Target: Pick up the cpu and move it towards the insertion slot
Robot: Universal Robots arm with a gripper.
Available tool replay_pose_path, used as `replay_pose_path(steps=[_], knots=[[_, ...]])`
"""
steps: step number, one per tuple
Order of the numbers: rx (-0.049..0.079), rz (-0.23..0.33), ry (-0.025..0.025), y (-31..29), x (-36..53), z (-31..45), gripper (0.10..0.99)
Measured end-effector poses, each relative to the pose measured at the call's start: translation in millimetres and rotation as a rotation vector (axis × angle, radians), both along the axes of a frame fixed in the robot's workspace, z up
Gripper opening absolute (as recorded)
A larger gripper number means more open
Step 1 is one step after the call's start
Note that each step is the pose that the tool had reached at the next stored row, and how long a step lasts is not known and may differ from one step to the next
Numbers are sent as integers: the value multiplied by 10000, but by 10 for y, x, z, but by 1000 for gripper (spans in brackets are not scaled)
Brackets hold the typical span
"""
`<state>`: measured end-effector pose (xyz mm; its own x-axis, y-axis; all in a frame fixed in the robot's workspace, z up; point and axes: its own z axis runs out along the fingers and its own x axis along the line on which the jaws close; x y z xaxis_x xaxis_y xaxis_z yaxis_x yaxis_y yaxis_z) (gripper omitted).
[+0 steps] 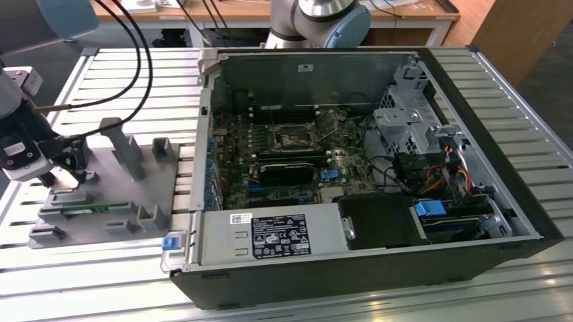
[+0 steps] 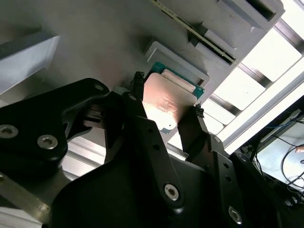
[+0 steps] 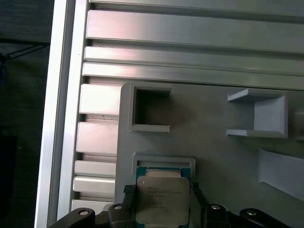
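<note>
While the hand (image 2: pixel 167 95) grips the cpu (image 2: pixel 164 104) by two opposite edges at its grey holder (image 3: pixel 213 161) near the tabletop's (image 3: pixel 190 33) edge, that thin hold might let it slip.

Slatted metal table (image 1: pixel 107 282) carries a grey fixture (image 1: pixel 112 194) and open computer case (image 1: pixel 358 278)

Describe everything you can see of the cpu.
The cpu is a flat square chip with a silvery metal top bearing faint print. It lies level over a pale-rimmed pocket of the grey fixture, with a green edge showing beside it. In both wrist views the gripper brackets it, its black fingertips apparently against two opposite edges.
</note>
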<state>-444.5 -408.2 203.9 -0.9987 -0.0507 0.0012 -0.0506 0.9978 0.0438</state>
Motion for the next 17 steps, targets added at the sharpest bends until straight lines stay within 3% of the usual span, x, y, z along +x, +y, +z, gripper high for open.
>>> replay_pose_path(steps=[17], knots=[[-1, 0, 2, 0, -1, 134, 537]])
